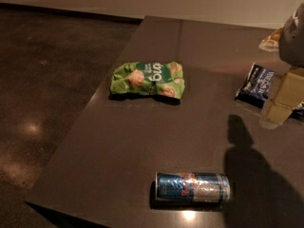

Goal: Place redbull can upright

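The redbull can (192,187) lies on its side near the front edge of the dark table (118,141). Its blue and silver panels and red lettering face up, and its silver end points right. My gripper (279,112) hangs above the table at the right edge of the view, well behind and to the right of the can. It is not touching the can. Its shadow falls on the table just right of the can.
A green snack bag (148,80) lies in the middle of the table behind the can. A dark blue snack bag (255,84) lies at the right, partly behind my gripper. A pale orange finger of my gripper is at the far right. The table's left edge drops to a dark floor (42,89).
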`<state>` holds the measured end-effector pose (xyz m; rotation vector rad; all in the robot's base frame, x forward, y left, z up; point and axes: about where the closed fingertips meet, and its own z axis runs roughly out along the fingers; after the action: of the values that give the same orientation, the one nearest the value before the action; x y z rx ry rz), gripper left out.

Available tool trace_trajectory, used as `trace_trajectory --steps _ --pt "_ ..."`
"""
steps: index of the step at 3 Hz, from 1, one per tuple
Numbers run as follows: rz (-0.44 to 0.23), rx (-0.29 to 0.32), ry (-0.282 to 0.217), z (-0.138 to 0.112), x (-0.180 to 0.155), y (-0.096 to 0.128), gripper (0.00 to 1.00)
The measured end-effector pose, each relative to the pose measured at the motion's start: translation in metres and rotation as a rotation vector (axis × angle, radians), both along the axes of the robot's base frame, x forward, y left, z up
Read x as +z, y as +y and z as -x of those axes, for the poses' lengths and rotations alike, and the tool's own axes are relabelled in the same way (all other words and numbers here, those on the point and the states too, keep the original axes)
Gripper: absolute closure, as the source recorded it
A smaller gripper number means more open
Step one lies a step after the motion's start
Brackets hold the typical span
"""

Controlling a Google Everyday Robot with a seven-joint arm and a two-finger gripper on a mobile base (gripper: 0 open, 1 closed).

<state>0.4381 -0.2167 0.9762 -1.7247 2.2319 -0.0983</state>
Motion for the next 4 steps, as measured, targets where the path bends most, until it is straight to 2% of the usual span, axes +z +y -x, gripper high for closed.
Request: trace_trajectory --steps 2,3,4 --pt "0.019 0.010 -0.015 0.009 -0.001 0.003 0.00" --pt "0.026 0.044 -0.026 0.037 -0.004 0.012 0.00" --pt "0.012 0.104 0.001 0.072 -0.013 0.029 0.00"
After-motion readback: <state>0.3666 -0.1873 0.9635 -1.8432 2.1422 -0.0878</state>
